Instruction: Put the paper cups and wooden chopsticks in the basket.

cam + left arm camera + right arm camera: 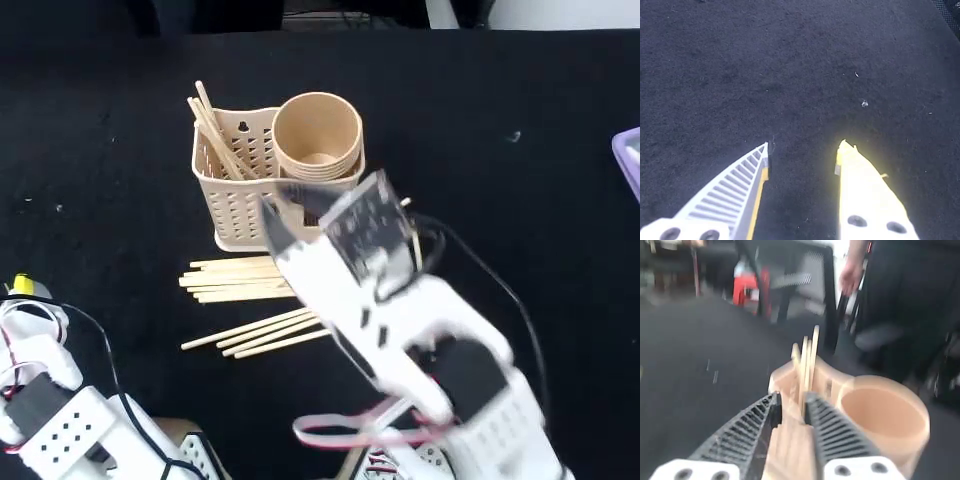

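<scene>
Several loose chopsticks (240,278) are lying on the table (500,250) before the basket (235,205), which is holding stacked cups (317,130) and leaning chopsticks (212,128). From the left wrist, we are seeing the left gripper (802,152), jaws apart, above the table. From the right wrist, the right gripper (791,402) is hovering at the basket; we cannot tell its grip.

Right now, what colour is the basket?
The basket is beige with perforated walls, clearest in the high view.

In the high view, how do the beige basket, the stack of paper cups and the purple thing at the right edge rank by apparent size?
1. Beige perforated plastic basket
2. Stack of tan paper cups
3. Purple object at the right edge; cut off by the frame, so unsure.
</scene>
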Motion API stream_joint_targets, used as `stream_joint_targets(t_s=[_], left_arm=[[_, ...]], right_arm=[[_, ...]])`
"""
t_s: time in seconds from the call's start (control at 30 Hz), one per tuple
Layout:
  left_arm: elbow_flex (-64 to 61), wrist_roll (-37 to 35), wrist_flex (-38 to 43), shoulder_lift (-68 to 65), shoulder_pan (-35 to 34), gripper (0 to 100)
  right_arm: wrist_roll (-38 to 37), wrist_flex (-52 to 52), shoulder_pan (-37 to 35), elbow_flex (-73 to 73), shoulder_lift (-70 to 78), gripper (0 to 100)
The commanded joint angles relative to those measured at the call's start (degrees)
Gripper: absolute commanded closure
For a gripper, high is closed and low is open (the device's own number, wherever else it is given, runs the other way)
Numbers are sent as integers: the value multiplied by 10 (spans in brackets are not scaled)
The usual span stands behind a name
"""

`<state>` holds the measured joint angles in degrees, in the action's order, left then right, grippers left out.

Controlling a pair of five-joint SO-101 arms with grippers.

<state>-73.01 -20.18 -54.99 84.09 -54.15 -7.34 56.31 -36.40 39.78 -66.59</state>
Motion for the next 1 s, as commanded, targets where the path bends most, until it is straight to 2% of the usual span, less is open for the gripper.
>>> stream_joint_targets(t_s=[0.0,0.1,0.2,0.3,0.4,0.7,0.97], left_arm=[[13,-5,1,1,0,777],[13,-5,1,1,0,777],[13,-5,1,1,0,777],[13,-5,1,1,0,777],[12,-5,2,1,0,777],[12,-5,2,1,0,777],[11,-5,2,1,0,777]], right_arm=[[-61,146,-3,68,-63,941],[-149,191,2,177,-87,841],[-244,151,55,284,-91,769],[-336,69,105,375,-79,766],[-389,22,105,431,-44,766],[-445,-47,109,389,107,765],[-477,-52,109,327,247,762]])
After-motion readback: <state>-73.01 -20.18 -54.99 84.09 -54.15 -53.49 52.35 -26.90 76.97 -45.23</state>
